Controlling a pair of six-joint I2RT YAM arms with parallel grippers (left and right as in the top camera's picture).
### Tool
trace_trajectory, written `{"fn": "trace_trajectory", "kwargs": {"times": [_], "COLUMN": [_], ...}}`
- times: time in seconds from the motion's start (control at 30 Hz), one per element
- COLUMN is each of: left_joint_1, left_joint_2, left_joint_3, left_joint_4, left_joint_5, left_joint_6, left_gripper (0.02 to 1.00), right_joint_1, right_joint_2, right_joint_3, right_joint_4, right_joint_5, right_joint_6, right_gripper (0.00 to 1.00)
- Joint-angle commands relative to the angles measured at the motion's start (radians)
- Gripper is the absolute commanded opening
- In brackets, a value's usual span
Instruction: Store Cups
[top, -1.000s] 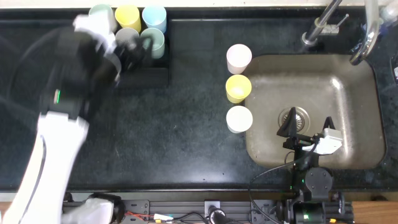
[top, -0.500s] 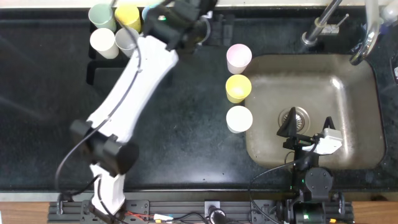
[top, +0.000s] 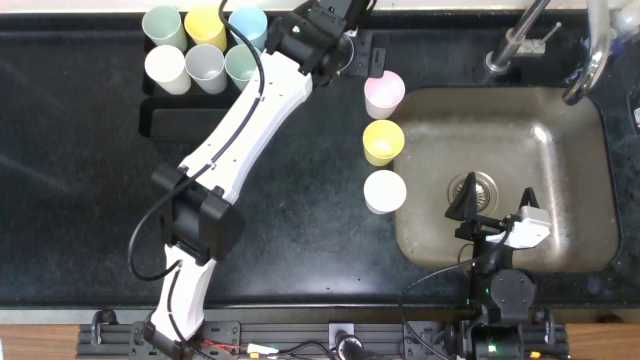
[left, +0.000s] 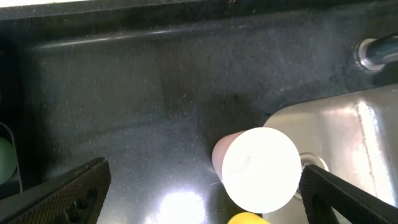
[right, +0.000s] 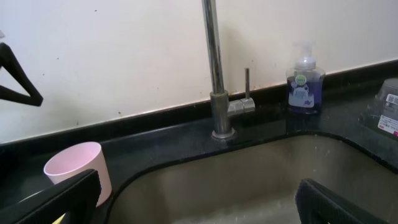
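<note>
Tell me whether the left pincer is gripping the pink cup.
No: in the left wrist view the left pincer stands wide open, and the pink cup sits on the counter, touching neither finger.

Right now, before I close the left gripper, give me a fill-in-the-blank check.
The open left gripper is over the ___ plastic cup.
Beside the steel sink, ___ cups stand in a row.
The row's middle cup is ___.
The black rack holds ___ cups.
Missing: pink; three; yellow; six.
</note>
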Motion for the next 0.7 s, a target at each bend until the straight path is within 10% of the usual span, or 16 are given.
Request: {"fn": "trace_trajectory", "kwargs": {"times": [0.03,0.7], "left_joint_1": [0.002,0.002], "left_joint_2": [0.052,0.143], "left_joint_3": [0.033,0.033], "left_joint_4": [0.000,-0.004], "left_joint_5": [-0.013,0.023], "left_joint_6": [0.019,0.016], "left_gripper": [1.000,1.000], "right_joint_1": [-0.007,-0.007], "right_joint_2": [-0.011,-0.011], "right_joint_3": [-0.014,-0.014], "right_joint_4": [0.007,0.007], "right_joint_5": [-0.003,-0.003], "right_joint_6": [-0.006,-0.006], "right_gripper": [0.998,0.996]}}
